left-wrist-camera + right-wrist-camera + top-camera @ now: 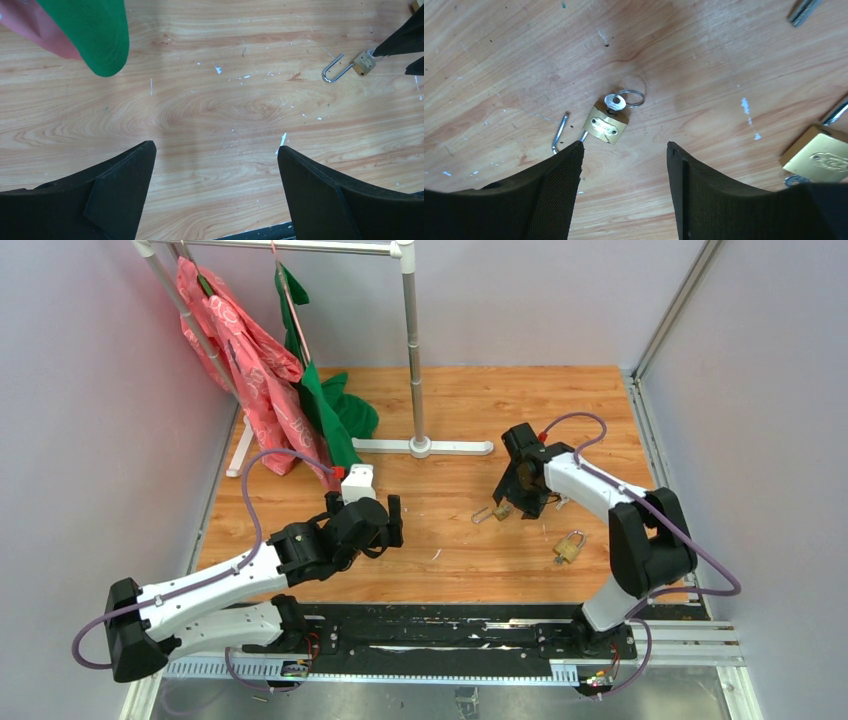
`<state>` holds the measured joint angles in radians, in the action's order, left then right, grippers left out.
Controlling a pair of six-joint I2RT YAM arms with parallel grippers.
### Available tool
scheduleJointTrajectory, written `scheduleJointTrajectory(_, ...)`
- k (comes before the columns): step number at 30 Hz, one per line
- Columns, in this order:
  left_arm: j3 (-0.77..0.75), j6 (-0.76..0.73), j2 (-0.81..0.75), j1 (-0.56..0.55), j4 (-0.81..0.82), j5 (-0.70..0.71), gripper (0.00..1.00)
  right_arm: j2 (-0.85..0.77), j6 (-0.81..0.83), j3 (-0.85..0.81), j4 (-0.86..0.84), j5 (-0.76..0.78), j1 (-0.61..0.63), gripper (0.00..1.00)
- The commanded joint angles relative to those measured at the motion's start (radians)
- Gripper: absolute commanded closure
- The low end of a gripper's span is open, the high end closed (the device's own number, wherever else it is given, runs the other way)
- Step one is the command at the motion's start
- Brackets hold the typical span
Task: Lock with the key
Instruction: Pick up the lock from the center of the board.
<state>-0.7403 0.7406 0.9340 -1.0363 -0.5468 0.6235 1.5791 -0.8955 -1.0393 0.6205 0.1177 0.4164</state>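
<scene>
- Near edge: black rail carrying both arm bases.
- Left gripper: hangs above bare table, left of centre, jaws spread wide, holding nothing; in its wrist view only wood grain and white flecks between the fingers.
- Second padlock: lies on the wood near the right arm's base, well apart from both grippers; brass body also at the right edge of the right wrist view.
- Padlock: lies flat near the table's middle, just ahead of the right gripper's fingertips; brass body clear in the right wrist view and small at the top right of the left wrist view.
- Shackle: stands swung out of the body, one leg free, so unlocked.
- Key: sits in the keyhole at the body's far end, with its ring flat on the wood beside it.
- Right gripper: points down at the padlock, jaws parted and empty; left finger ends just beside the shackle's leg, touching or not cannot be told.
- Farther back: rack on its white foot.
- Far left: pink garment and green garment hanging from the rack, hems down on the table.
</scene>
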Motion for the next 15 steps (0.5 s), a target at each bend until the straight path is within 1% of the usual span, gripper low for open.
scheduleJointTrajectory(1, -0.008, -0.004, -0.016, 0.002, 0.026, 0.013, 0.00, 0.079, -0.120, -0.069, 0.117, -0.065, -0.005, 0.38)
scheduleJointTrajectory(4, -0.007, -0.004, -0.017, 0.002, 0.026, 0.012, 0.00, 0.114, -0.150, -0.068, 0.095, -0.101, -0.004, 0.39)
scheduleJointTrajectory(12, 0.004, -0.003, -0.037, 0.001, 0.018, 0.014, 0.00, 0.168, -0.190, -0.094, 0.088, -0.088, -0.002, 0.41)
scheduleJointTrajectory(15, 0.009, -0.003, -0.035, 0.002, 0.027, 0.013, 0.00, 0.187, -0.208, -0.106, 0.095, -0.067, 0.000, 0.46)
